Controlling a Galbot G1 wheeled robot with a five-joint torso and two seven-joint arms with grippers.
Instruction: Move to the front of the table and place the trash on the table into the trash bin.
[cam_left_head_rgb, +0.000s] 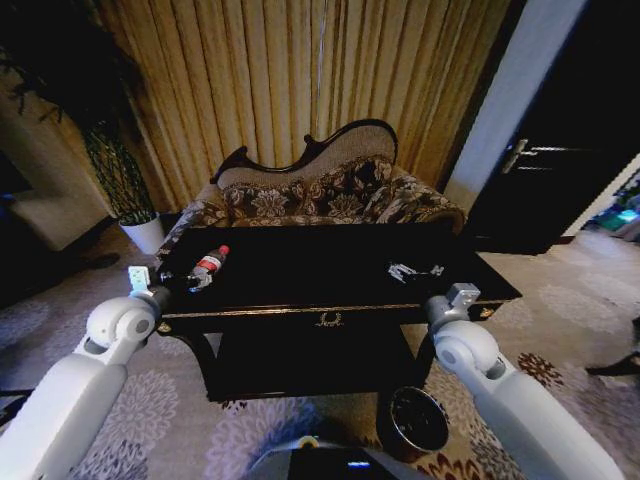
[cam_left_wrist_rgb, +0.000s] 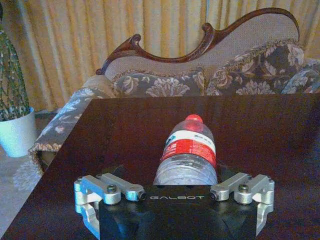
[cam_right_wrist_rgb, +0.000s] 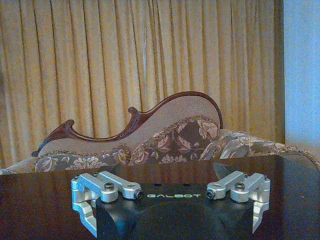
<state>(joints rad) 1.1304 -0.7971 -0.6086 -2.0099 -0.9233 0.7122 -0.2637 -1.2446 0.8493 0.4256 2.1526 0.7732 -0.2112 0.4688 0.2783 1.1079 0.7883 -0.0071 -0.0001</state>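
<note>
Reaching over the near left corner of the table (cam_left_head_rgb: 340, 268), the left gripper (cam_left_wrist_rgb: 175, 197) sat low at the base of the bottle (cam_left_wrist_rgb: 187, 152), which lay on its side on the glossy black top with its red cap pointing away toward the sofa (cam_left_head_rgb: 320, 190). The jaws stood spread wide, one to each side of the bottle's base, and held nothing — so the step in hand looked like the approach for a first pick, not yet a grasp. The right gripper (cam_right_wrist_rgb: 170, 197) waited at the table's near right edge, also wide open and empty. Its pale metal fingers hung over the right part of the top, well apart from the bottle. The trash bin (cam_left_head_rgb: 418, 420) stood on the carpet just in front of the table, to the robot's right. The next move probably called for easing the left gripper forward until the fingers flanked the bottle's body, then closing gently — a round, glossy bottle could roll or slip away.
</note>
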